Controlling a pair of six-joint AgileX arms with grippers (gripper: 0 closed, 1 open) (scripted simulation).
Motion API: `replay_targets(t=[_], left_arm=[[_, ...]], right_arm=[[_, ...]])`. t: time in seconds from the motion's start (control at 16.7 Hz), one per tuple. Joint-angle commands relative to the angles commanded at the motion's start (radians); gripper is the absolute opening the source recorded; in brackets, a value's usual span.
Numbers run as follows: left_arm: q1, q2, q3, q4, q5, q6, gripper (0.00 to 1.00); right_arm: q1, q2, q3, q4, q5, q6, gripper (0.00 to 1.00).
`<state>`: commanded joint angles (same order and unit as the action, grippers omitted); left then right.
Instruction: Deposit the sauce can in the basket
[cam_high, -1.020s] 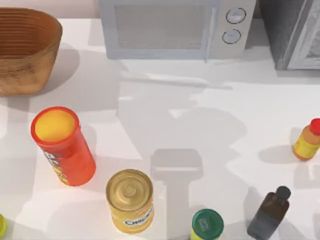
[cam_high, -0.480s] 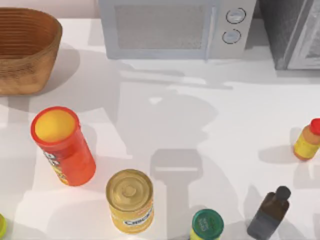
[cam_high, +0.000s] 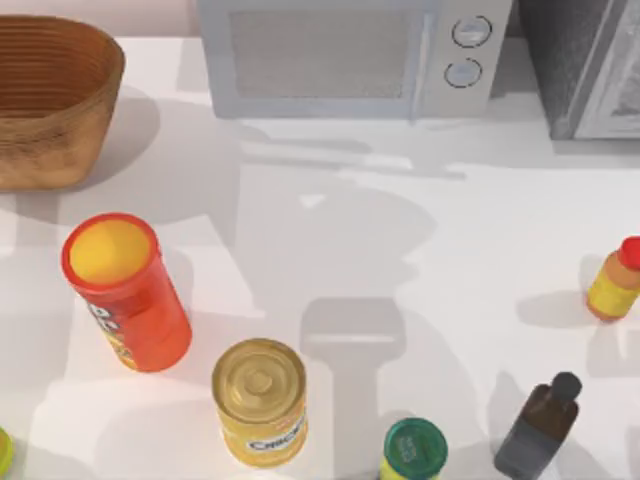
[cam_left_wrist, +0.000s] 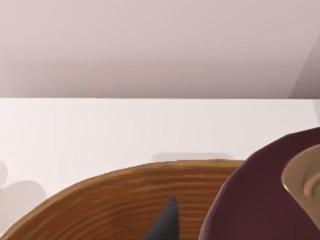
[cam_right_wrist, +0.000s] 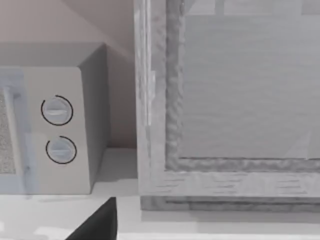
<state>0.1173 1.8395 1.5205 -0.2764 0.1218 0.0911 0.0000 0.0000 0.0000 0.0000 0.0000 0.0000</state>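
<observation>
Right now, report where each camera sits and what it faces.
Top: above the table, looking down on basket, microwave.
Left wrist: on left arm, over the basket facing the wall; left end effector fingertip, held sauce can show.
Right wrist: on right arm, facing microwave, cabinet; right end effector edge shows.
Shared: basket, top and left wrist; microwave, top and right wrist.

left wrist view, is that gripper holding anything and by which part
A dark maroon, tan-topped sauce can sits close against the camera above the woven wicker basket, beside one dark fingertip. The contact itself is out of sight, so the hold cannot be told.
</observation>
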Motion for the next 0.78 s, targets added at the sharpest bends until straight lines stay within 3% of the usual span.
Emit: replay_targets(t=[0.42, 0.78], left_arm=[[0.000, 0.000, 0.000, 0.000, 0.000, 0.000, 0.98], [0.000, 0.000, 0.000, 0.000, 0.000, 0.000, 1.00]], right_arm=[[0.000, 0.000, 0.000, 0.000, 0.000, 0.000, 1.00], [0.000, 0.000, 0.000, 0.000, 0.000, 0.000, 1.00]])
